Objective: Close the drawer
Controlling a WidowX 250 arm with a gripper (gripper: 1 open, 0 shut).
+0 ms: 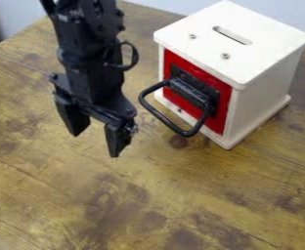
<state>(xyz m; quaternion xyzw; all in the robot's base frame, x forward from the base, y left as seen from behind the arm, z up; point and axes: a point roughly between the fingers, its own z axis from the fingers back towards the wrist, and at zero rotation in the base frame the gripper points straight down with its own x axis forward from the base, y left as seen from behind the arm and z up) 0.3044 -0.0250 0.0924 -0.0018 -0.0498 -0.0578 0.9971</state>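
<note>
The red-fronted drawer (195, 90) sits in the front of a cream-white box (237, 54) with a slotted top, and its front lies close to flush with the box. A black plate and a large black loop handle (168, 109) stick out from it toward the left. My black gripper (95, 131) hangs over the wooden table to the left of the handle, apart from it. Its two fingers point down with an empty gap between them, so it is open.
The wooden table (182, 205) stretches out in front and to the left. The cream box stands at the back right. A small dark stain marks the table just under the handle.
</note>
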